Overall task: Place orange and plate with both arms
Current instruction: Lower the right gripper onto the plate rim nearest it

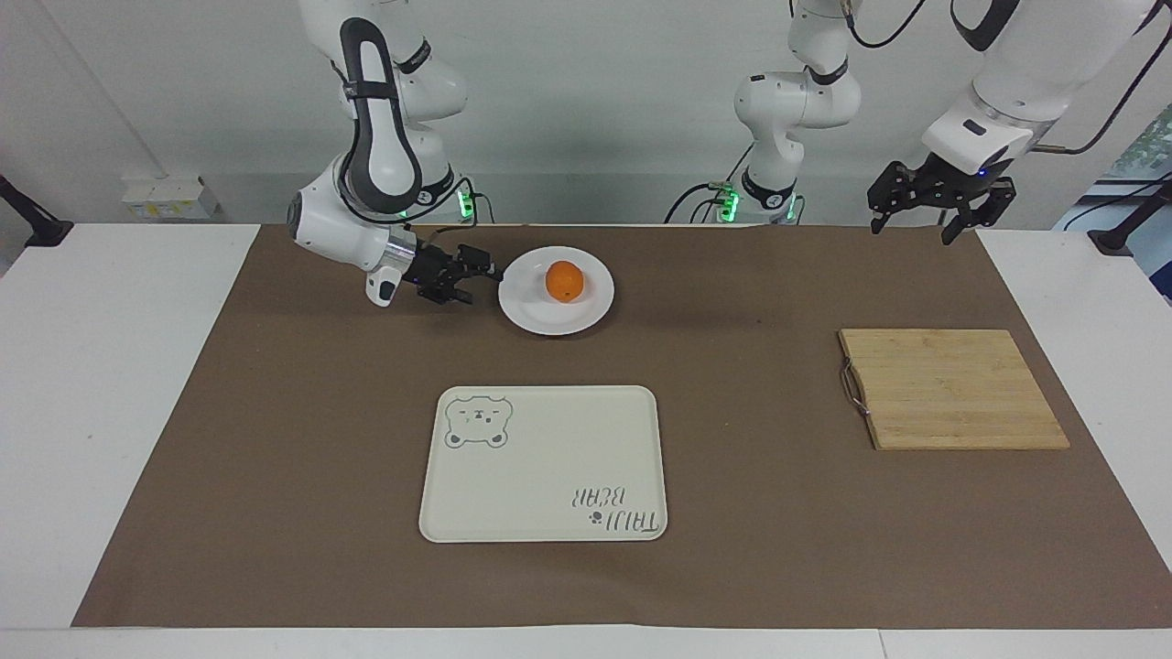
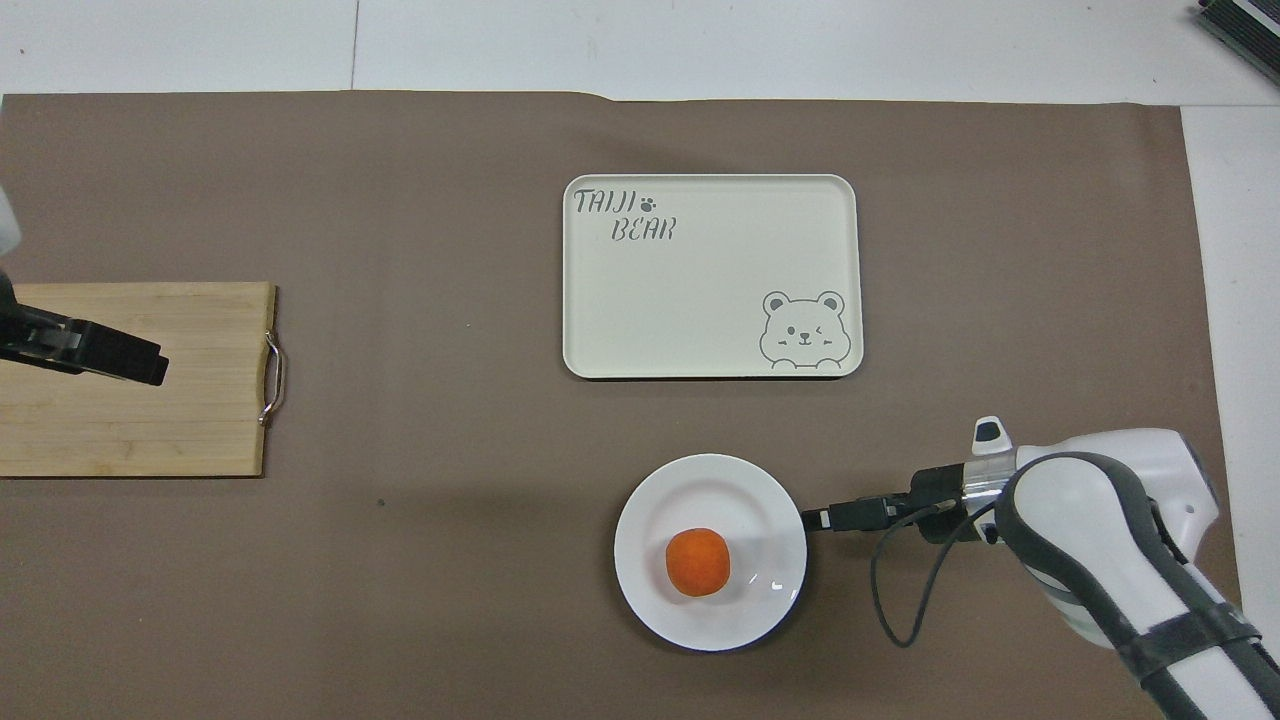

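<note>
We take this for a robotics lab: two white arms [image 1: 375, 156] bolted by a white table [image 1: 110, 366] under brown paper [image 1: 302, 439], cables and green-lit sockets [image 1: 728, 203] along a bare wall.

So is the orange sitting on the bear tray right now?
No, the orange sits on the white plate, while the bear tray, farther from the robots, holds nothing.

Plate [image 1: 526, 302]: round, glossy white, shallow with raised rim, flat on the brown mat near the robots' edge of the table. Orange [image 1: 564, 281]: small, bright, dimpled, sitting on the plate a bit off-centre, nearer the robots.
</note>
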Robot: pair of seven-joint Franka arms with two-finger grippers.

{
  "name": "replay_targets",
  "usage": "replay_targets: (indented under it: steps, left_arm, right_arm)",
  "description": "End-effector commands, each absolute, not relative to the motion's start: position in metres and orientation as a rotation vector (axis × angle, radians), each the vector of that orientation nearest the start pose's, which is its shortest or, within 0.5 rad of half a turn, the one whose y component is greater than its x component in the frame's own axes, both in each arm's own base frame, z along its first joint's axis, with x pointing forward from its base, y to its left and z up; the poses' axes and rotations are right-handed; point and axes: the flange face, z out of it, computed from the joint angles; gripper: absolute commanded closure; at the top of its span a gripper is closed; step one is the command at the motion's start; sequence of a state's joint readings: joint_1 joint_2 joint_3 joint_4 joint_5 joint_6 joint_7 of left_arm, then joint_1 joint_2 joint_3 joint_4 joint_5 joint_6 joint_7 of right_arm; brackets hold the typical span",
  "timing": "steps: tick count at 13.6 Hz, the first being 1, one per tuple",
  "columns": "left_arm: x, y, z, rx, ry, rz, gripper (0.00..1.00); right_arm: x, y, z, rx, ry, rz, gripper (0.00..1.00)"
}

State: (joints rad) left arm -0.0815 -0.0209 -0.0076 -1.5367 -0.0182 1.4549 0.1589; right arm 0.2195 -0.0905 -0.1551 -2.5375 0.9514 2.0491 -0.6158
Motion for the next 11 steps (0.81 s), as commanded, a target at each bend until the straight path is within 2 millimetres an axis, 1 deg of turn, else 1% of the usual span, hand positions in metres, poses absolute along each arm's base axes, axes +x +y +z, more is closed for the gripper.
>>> replay_targets:
  steps: [1,2,4,5,6,8,9,10,11]
  left_arm:
    - [0.526,-0.044,0.644,-3.129,0.372,0.091,0.00]
    - [0.526,-0.045,0.644,-3.128,0.380,0.089,0.00]
    - [0.526,-0.043,0.644,-3.126,0.396,0.089,0.00]
    - [0.527,-0.044,0.644,-3.126,0.399,0.086,0.00]
    - [0.527,-0.043,0.644,-3.127,0.392,0.082,0.00]
    - [0.533,-0.045,0.645,-3.127,0.386,0.014,0.00]
    - [0.533,-0.045,0.646,-3.127,0.382,0.004,0.00]
    - [0.532,-0.044,0.643,-3.128,0.379,0.021,0.00]
    - [0.532,-0.044,0.644,-3.128,0.372,0.019,0.00]
  right_arm:
    - [0.406,0.074,0.284,-2.304,-0.039,0.163,0.00]
    - [0.403,0.075,0.282,-2.303,-0.037,0.170,0.00]
    - [0.393,0.074,0.271,-2.282,-0.024,0.166,0.00]
    - [0.391,0.075,0.271,-2.272,-0.020,0.163,0.00]
    - [0.388,0.077,0.267,-2.271,-0.020,0.178,0.00]
    - [0.383,0.080,0.262,-2.265,0.004,0.181,0.00]
    - [0.380,0.088,0.261,-2.260,-0.008,0.191,0.00]
    - [0.377,0.090,0.257,-2.246,0.020,0.188,0.00]
    - [0.374,0.099,0.254,-2.240,0.016,0.196,0.00]
